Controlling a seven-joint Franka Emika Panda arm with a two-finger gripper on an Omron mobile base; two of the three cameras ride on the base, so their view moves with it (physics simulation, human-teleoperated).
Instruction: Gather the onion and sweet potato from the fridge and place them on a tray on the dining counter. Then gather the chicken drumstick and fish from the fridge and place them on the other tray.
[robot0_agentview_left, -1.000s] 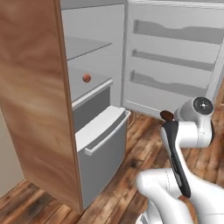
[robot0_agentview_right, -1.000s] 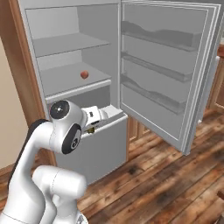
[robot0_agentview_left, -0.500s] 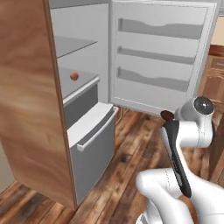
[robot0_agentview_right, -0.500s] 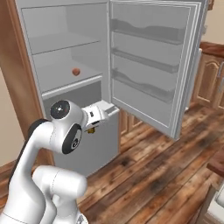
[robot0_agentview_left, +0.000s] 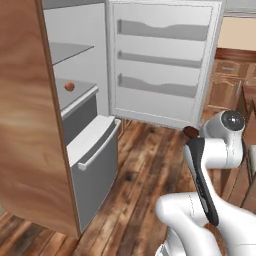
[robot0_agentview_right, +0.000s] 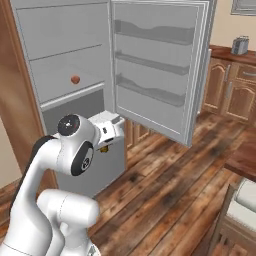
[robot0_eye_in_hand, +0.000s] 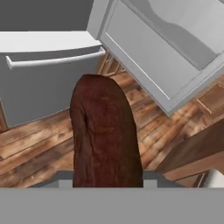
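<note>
One sweet potato (robot0_eye_in_hand: 105, 131) clamped in gripper (robot0_agentview_left: 191, 134), one onion (robot0_agentview_left: 69, 86) on fridge (robot0_agentview_right: 65, 75) shelf.

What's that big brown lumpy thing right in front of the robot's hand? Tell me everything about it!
That is the sweet potato. It is dark reddish-brown, long with a rounded end, and its skin looks rough and matte with a faint crease down its length. In the hand view it sticks straight out from the gripper, which holds its near end above the wooden floor. In the left base view its tip peeks out beside the arm.
</note>
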